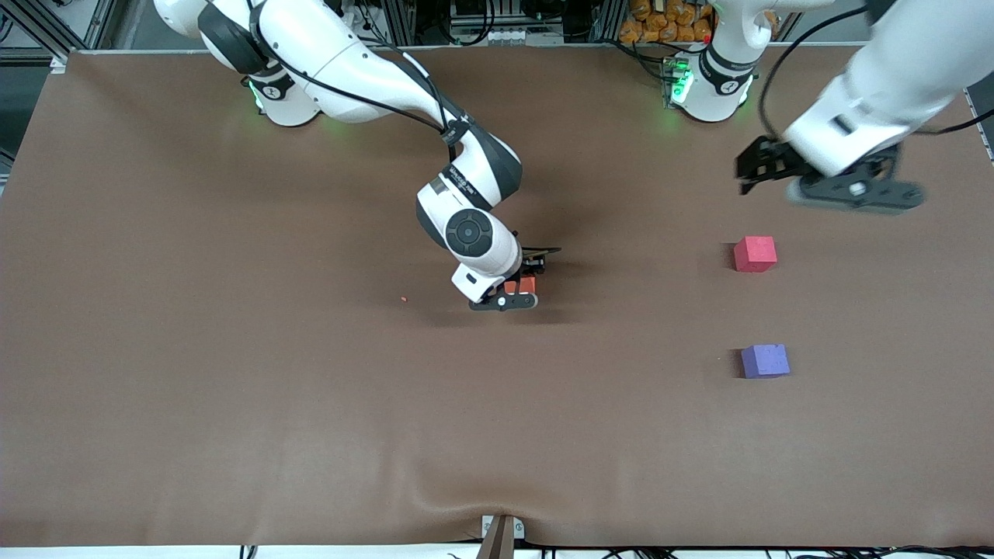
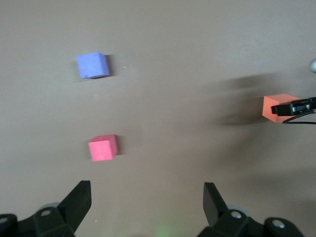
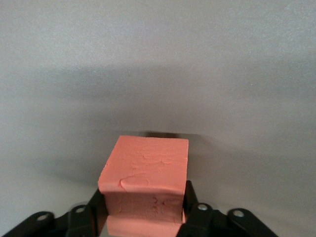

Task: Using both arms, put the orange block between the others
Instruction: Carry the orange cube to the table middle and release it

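The orange block sits low at the middle of the brown table, between the fingers of my right gripper. In the right wrist view both black fingers are at its sides, and the right gripper is opening around the orange block. The red-pink cube and the purple-blue cube lie toward the left arm's end, a gap between them, the purple one nearer the camera. My left gripper hangs open and empty over bare table beside the red-pink cube; its view also shows the purple-blue cube and the orange block.
A brown cloth covers the whole table. A tiny red crumb lies near the right gripper, toward the right arm's end. A clamp sits on the table's front edge. Cables and clutter stand by the arm bases.
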Motion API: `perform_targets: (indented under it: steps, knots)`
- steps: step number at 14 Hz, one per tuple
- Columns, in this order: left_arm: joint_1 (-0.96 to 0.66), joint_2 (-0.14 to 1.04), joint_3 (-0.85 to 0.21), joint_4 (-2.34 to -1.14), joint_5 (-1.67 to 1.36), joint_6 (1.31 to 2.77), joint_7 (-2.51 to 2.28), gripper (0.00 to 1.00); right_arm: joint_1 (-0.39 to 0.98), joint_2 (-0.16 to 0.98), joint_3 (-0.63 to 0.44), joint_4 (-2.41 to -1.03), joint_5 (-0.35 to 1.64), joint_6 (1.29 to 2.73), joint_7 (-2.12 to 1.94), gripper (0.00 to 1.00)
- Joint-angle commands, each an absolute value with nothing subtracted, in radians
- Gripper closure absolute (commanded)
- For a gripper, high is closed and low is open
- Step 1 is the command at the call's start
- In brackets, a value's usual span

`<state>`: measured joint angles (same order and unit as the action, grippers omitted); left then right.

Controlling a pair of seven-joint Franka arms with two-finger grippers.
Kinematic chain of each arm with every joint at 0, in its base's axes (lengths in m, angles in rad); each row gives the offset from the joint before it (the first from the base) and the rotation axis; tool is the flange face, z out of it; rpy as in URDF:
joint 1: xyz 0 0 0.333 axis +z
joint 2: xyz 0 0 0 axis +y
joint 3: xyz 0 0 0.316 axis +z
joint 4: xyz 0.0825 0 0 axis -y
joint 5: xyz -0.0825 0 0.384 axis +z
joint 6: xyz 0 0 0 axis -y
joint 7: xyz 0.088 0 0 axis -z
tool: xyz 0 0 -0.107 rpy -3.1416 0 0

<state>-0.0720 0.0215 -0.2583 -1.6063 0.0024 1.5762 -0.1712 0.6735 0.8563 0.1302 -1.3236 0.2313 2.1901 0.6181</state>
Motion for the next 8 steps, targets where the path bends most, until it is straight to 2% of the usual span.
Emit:
perform_targets:
  steps: [1, 4, 8]
  knots:
    - [-0.069, 0.048, -0.296, -1.598, -0.012, 1.594, -0.219, 0.0, 0.677, 0.867, 0.124, -1.284, 0.241, 2.168, 0.629, 0.0]
    - [-0.078, 0.093, -0.296, -1.594, -0.017, 1.655, -0.236, 0.0, 0.667, 0.841, 0.123, -1.281, 0.244, 2.125, 0.626, 0.0]
    - [-0.11, 0.211, -0.296, -1.594, -0.015, 1.735, -0.253, 0.0, 0.609, 0.83, 0.124, -1.166, 0.245, 1.936, 0.62, 0.0]
